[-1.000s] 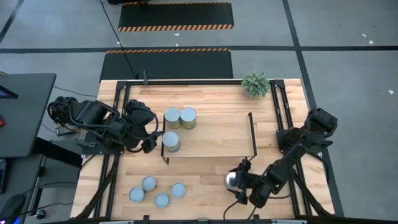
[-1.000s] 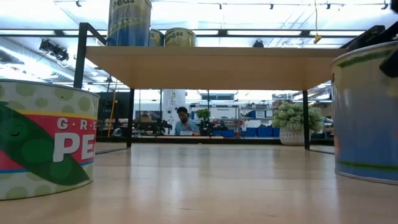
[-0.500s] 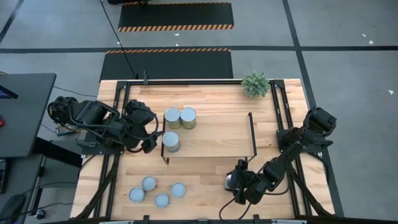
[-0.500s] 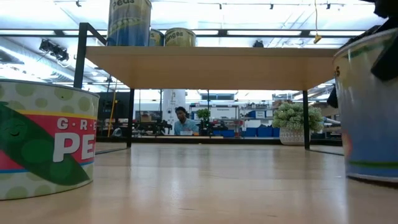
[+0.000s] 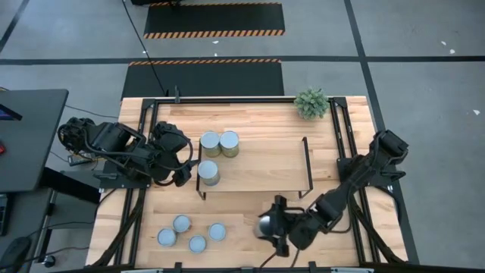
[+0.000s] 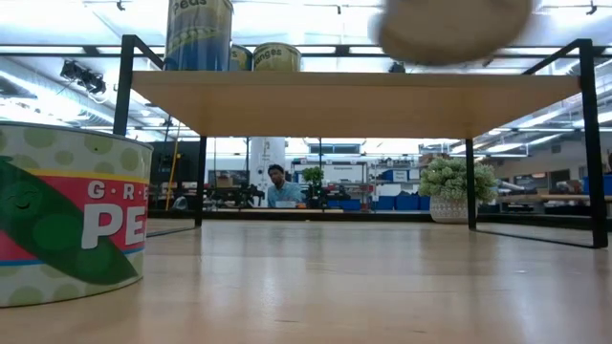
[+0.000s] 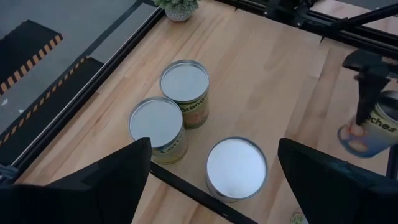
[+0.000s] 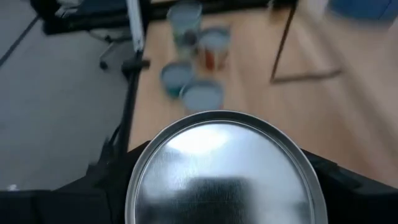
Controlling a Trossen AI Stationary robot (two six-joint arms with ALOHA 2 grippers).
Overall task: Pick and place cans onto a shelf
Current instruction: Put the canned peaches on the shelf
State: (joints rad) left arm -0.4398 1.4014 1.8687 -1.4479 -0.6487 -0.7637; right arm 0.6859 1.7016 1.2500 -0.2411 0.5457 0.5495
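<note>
My right gripper [image 5: 274, 226] is shut on a wide can with a bright silver top [image 8: 221, 168] and a blue label [image 7: 373, 124]. It hangs above the table's near side, in front of the shelf [image 5: 261, 163]. In the low view the can [image 6: 454, 24] is a blur at shelf-board height. Three wide cans [image 5: 209, 143] [image 5: 229, 142] [image 5: 208, 172] stand upright on the shelf's left end. Several smaller blue-grey-topped cans [image 5: 189, 233] stand on the table at the near left. My left gripper [image 5: 182, 163] waits open at the shelf's left end, above those three cans [image 7: 236, 168]. My right gripper pinches the can's side wall [image 7: 364, 127] between its two fingers [image 8: 93, 193], one on each side, just below the top rim. The fingers come from the table's right, slanting down. The can is lifted clear of the table, its top up.
A small potted plant [image 5: 311, 102] stands at the table's far right corner. Black rod frames [image 5: 307, 163] [image 5: 201, 189] close the shelf's ends. A green-and-red labelled can [image 6: 67, 220] stands close to the low camera. A person [image 6: 280, 186] sits far behind the table.
My right gripper has risen and gone toward the table's left edge with the can. The can stood on the table at the near right a second ago and now hangs clear of it at about shelf-board height.
</note>
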